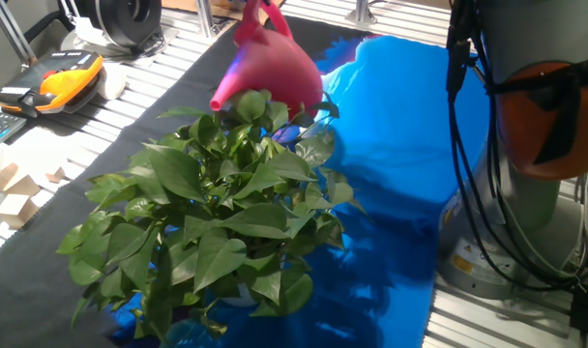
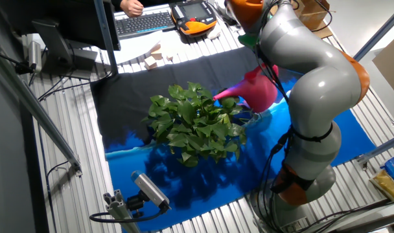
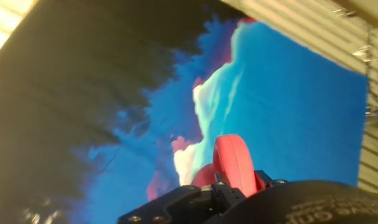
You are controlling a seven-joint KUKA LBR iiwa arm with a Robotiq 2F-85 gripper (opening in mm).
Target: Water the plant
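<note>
blue cloth (image 3: 288,112); plant (image 1: 217,222) only fixed views.

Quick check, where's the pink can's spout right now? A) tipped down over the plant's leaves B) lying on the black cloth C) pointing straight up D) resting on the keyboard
A: the pink watering can is held tilted, its spout angled down just above the plant.
</note>
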